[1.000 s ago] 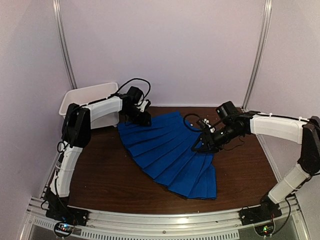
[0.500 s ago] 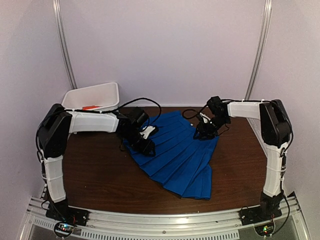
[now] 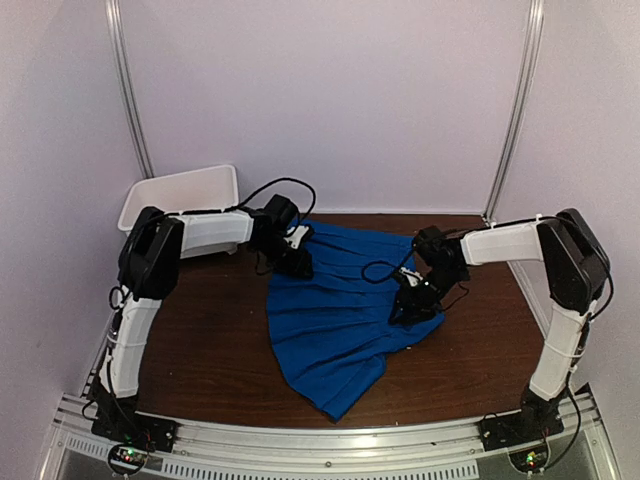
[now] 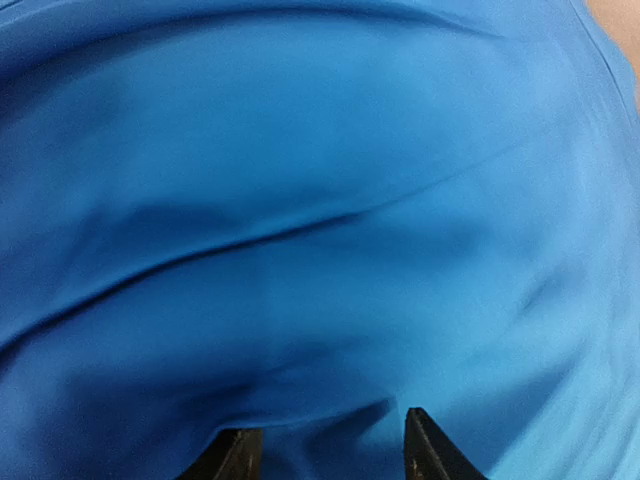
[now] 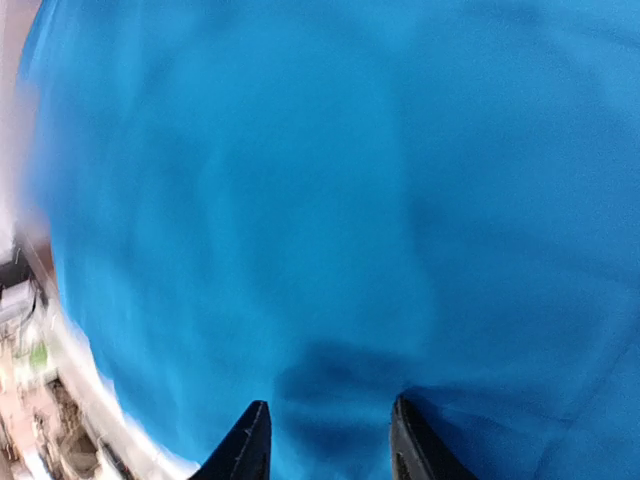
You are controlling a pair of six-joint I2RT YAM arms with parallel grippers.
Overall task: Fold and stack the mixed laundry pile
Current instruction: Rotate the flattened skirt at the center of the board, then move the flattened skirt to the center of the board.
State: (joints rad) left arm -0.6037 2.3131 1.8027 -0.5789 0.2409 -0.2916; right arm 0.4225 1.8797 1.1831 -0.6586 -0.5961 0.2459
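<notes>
From the overhead feed I see the blue garment (image 3: 335, 320) lying spread on the brown table (image 3: 210, 340), roughly at its centre. It is pleated, with its broad top edge toward 12 o'clock and a narrower end trailing toward 6 o'clock.

The left gripper (image 3: 293, 264) sits on the garment's 11 o'clock corner. On its wrist feed blue cloth fills the frame, and creases run down into the gap between the two dark fingertips (image 4: 425, 455), but the tips are apart, not clamped on the cloth.

The right gripper (image 3: 410, 306) rests at the garment's 3 o'clock edge. Its wrist feed is blurred blue with the tips (image 5: 245, 445) apart, and I cannot tell whether it is pinching.

The white bin (image 3: 185, 188) stands at the table's 10 o'clock corner, apart from the garment.
</notes>
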